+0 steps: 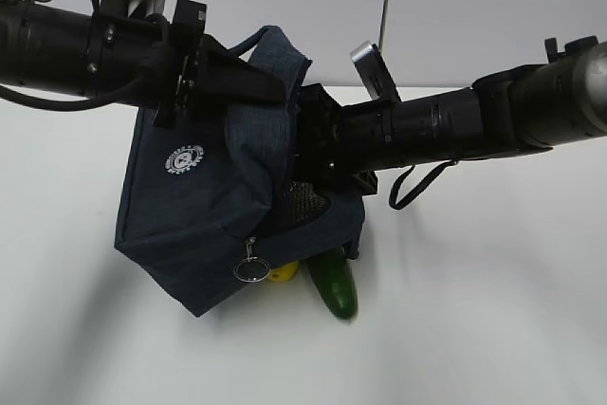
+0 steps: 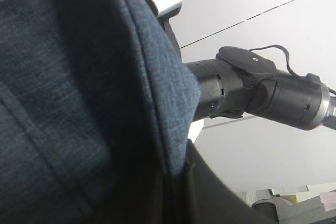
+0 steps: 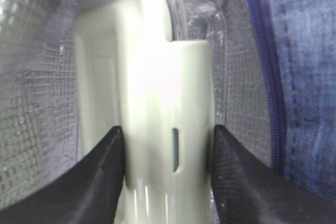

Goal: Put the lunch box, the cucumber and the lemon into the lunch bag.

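In the exterior view the soft, floppy dark navy fabric lunch bag (image 1: 204,225) hangs tilted off the white bench (image 1: 493,329), with the right gripper (image 1: 318,154) reaching into its mouth and the smooth dark green cucumber (image 1: 334,288) and small yellow lemon (image 1: 279,275) lying just beside its base, crowding the spot beneath it. The left wrist view shows bag cloth and the other arm, and the left gripper's fingers (image 1: 270,90) look shut on the bag's top edge. The right wrist view shows the black fingers (image 3: 102,182) part open, clamped across the rigid, probably light and slick, sage-green-lidded clear lunch box (image 3: 152,119) inside the bag's silvery lining (image 3: 31,77).

left fingers (image 1: 270,90) pinched closed, right fingers (image 3: 105,171) half spread, arms converging
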Action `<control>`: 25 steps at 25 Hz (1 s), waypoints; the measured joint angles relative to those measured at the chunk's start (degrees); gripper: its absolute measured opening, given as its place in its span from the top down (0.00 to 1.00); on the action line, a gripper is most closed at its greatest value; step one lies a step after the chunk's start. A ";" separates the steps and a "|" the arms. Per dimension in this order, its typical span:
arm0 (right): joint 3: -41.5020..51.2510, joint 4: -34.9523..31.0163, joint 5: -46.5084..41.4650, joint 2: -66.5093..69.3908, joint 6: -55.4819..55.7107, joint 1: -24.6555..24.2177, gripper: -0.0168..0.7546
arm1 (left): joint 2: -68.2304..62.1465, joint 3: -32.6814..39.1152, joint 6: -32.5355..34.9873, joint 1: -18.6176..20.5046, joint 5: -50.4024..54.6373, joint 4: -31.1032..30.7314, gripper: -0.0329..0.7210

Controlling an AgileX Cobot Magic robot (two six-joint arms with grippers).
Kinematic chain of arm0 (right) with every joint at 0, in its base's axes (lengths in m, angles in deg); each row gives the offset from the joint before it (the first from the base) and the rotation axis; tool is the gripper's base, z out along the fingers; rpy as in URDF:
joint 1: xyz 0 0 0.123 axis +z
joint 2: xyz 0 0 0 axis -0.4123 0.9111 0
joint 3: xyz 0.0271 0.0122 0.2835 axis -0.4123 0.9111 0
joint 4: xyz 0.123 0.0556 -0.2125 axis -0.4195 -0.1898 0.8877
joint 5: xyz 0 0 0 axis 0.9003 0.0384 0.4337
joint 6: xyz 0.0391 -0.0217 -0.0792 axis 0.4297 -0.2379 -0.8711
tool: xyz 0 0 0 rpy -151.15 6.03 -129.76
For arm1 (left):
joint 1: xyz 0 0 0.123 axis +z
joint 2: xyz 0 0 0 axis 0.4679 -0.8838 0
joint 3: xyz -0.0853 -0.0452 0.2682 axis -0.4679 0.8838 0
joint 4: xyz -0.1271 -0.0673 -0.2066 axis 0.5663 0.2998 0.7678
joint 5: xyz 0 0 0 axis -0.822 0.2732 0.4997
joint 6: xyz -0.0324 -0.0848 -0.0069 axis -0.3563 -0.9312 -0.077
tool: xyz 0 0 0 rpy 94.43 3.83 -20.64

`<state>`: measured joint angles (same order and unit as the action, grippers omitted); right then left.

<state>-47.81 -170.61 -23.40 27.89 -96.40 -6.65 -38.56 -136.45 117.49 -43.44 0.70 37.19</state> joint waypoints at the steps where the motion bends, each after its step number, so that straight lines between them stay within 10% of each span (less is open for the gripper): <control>1: 0.00 -0.05 0.00 0.00 0.00 0.00 0.51 | 0.00 0.00 0.00 0.00 0.00 0.00 0.95; 25: -0.34 -2.31 -3.70 -0.11 1.07 0.00 0.40 | -0.41 0.00 0.17 -0.10 -2.80 -0.33 0.95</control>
<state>-48.15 -172.92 -27.10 27.78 -95.33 -6.65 -38.97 -136.45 117.66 -43.55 -2.10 36.86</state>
